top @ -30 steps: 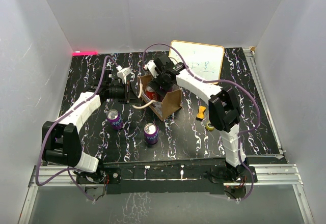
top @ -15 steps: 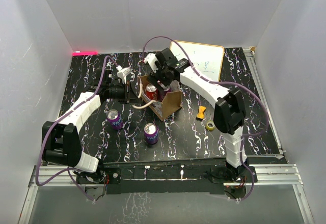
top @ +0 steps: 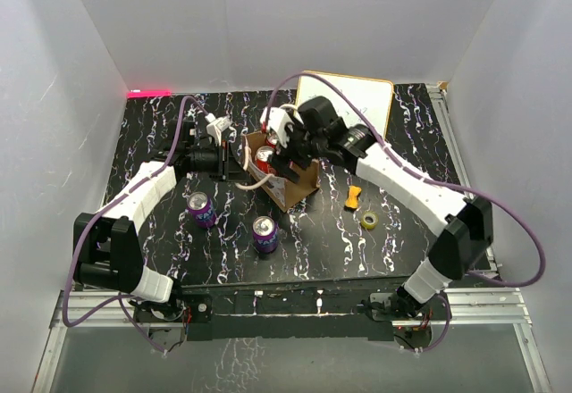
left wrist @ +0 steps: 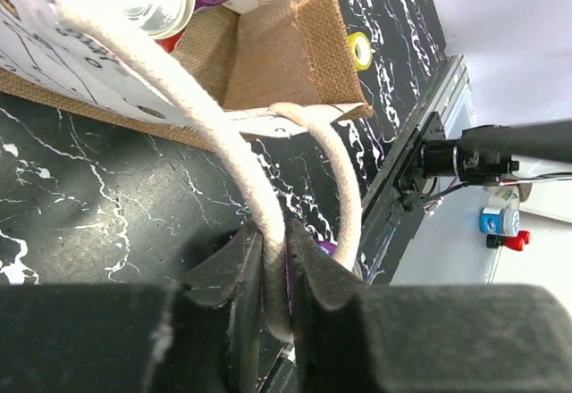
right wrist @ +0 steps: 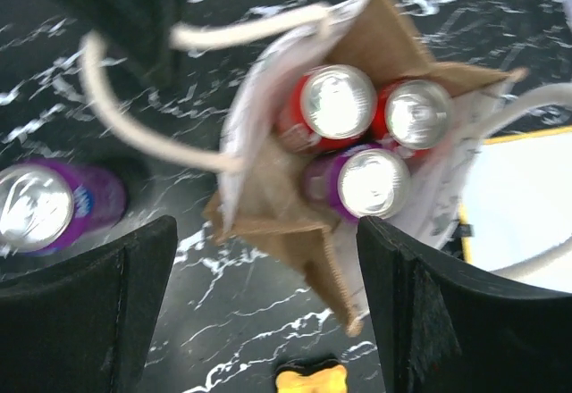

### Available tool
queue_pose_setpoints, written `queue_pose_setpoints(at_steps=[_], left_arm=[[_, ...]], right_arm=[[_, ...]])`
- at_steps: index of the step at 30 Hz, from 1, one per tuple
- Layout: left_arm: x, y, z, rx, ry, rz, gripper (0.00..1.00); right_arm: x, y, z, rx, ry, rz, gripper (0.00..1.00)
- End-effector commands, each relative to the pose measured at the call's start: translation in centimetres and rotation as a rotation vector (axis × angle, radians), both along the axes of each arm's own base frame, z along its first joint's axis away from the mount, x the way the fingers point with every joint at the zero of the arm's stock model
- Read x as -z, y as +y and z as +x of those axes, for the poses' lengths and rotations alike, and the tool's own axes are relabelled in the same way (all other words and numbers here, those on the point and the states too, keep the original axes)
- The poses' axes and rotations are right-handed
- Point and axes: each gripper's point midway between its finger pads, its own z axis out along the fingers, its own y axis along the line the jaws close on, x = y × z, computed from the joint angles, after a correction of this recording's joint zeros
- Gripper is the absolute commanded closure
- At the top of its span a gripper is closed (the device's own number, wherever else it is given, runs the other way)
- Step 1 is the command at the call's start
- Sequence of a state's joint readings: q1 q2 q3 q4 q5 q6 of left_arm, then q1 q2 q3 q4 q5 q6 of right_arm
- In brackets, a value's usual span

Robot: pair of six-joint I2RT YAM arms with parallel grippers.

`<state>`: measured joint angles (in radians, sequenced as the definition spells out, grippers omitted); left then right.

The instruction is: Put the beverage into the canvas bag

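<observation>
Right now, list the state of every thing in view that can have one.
canvas bag: upright, mouth open.
cans in the bag: three, upright; two red, one purple.
loose purple cans: two, upright, outside the bag.
cream handle: pinched and pulled sideways.
left jaws: shut on the cream handle.
right jaws: open, empty, above the bag's mouth.
tape roll: lying flat.

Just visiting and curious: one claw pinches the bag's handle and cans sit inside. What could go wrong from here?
The left gripper grips only the thin handle; if it slips, the bag could sag shut or tip. Three cans already crowd the bag, so another might jam on their tops.
</observation>
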<state>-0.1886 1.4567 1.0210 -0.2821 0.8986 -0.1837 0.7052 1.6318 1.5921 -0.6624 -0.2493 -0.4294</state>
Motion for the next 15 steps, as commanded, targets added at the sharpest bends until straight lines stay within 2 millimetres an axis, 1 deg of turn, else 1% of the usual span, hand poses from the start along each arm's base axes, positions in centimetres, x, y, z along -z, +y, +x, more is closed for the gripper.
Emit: queue_pose_setpoints(at_steps=[1, 3, 5, 8, 9, 12, 15], left_arm=[[-2.6, -0.4, -0.9, 0.059, -0.077, -0.065, 0.81], [-2.5, -0.5, -1.1, 0.067, -0.073, -0.072, 0.77], [-2.3, -0.6, -1.2, 0.074, -0.073, -0.078, 0.74], [-2.2, -0.4, -1.3, 0.068, -0.077, -0.083, 0.74], [-2.2, -0.3, -1.3, 0.067, -0.080, -0.086, 0.77], [-2.1, 0.1, -1.3, 0.057, -0.086, -0.091, 0.91], [-1.8, 0.4, -1.3, 0.042, -0.085, -0.089, 0.99]], right_arm=[[0.8, 0.8, -5.6, -0.269, -0.010, 0.048, 0.15], [2.0, 0.8, -8.2, -0.356, 0.014, 0.059, 0.15], [2.9, 1.0, -10.3, -0.423, 0.022, 0.072, 0.14], [5.2, 1.5, -12.8, -0.495, 0.058, 0.060, 0.14], [6.0, 1.7, -13.3, -0.510, 0.069, 0.050, 0.14], [7.9, 2.4, -14.3, -0.541, 0.075, 0.026, 0.13], [9.4, 3.3, -15.0, -0.571, 0.077, 0.002, 0.12]])
